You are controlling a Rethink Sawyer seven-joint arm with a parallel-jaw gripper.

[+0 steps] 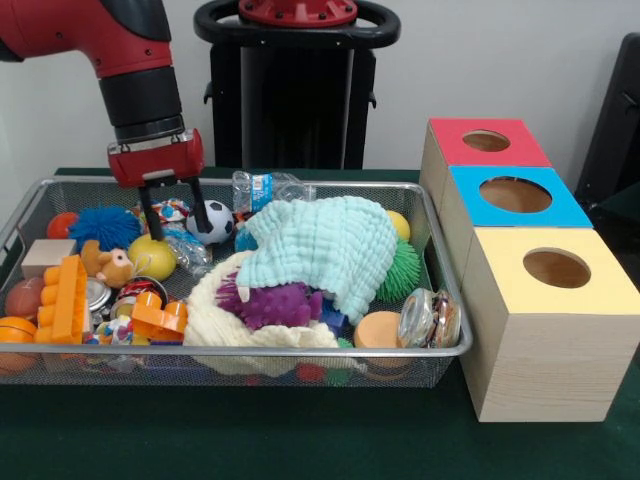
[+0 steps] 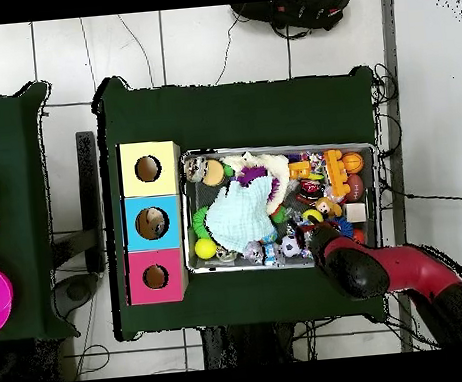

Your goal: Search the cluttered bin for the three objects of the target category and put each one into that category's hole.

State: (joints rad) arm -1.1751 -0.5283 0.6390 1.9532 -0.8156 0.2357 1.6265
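Green tbl cloth (image 1: 300, 440), white-tile floor (image 2: 212, 40)

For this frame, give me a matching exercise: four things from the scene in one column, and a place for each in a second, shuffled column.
Things:
1. gripper
2. mint cloth
3. yellow-topped box
4. red-topped box

Places, front view:
A. end of the box row nearest the camera
B. spread over the middle of the wire bin
C. over the bin's far left, fingers open above a yellow ball
D. end of the box row farthest from the camera

Pairs: 1-C, 2-B, 3-A, 4-D
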